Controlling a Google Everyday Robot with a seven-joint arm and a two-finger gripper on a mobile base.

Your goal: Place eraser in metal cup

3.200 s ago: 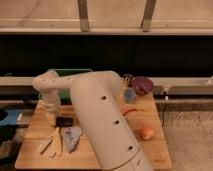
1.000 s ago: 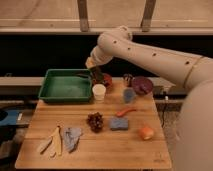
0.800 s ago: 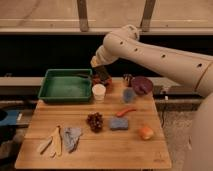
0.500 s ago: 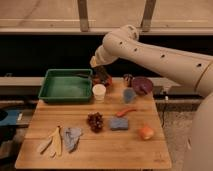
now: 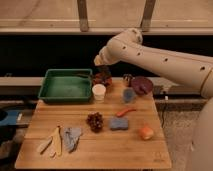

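Observation:
My gripper (image 5: pixel 102 70) hangs over the back edge of the wooden table (image 5: pixel 95 150), just behind the white paper cup (image 5: pixel 99 92). A small dark block, the eraser (image 5: pixel 104 73), shows between its fingertips, and no eraser lies on the table. The metal cup (image 5: pixel 127 79) is a small dark cylinder at the back of the table. It stands to the right of the gripper and beside the purple bowl (image 5: pixel 142 85). A reddish-brown object (image 5: pixel 102 80) sits right below the gripper.
A green tray (image 5: pixel 65 85) stands at the back left. A light-blue cup (image 5: pixel 129 95), an orange-red carrot-like piece (image 5: pixel 125 111), a blue-grey sponge (image 5: pixel 119 123), dark grapes (image 5: pixel 94 121) and an orange (image 5: pixel 146 132) lie mid-table. A grey cloth (image 5: pixel 71 137) and wooden utensils (image 5: pixel 54 144) lie front left.
The arm has risen from low over the table's front left to the back. Over the last second the gripper drifted slightly right, toward the metal cup.

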